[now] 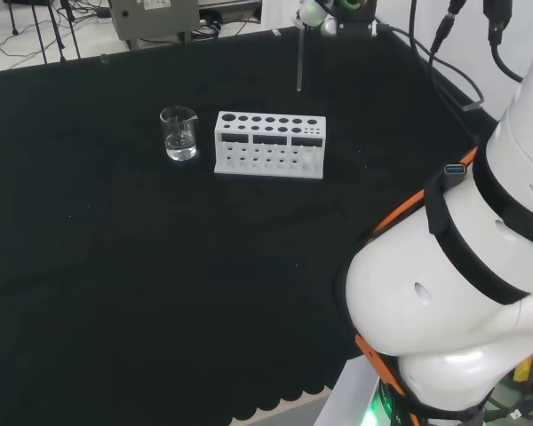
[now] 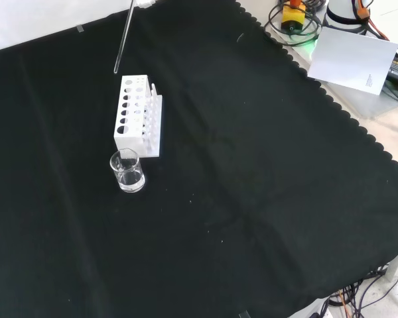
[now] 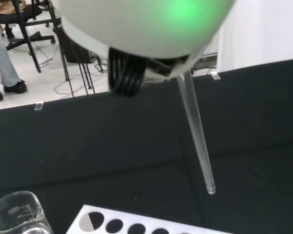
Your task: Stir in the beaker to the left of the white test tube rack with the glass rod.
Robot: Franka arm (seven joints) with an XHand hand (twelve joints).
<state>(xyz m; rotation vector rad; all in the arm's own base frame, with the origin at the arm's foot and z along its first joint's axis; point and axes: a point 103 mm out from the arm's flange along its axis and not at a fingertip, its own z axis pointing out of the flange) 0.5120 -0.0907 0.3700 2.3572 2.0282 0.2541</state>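
Even, bright overhead light; black cloth (image 2: 252, 165) matte, no glare. Faint shadows. Wrist view: robot hand (image 3: 136, 24) blurred, green glow; glass rod (image 3: 198, 141) sharp.

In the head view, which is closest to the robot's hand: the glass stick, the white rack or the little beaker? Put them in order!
1. Glass rod: held in the hand, hanging down.
2. White test tube rack: below the rod's tip.
3. Beaker: left of the rack, farthest.
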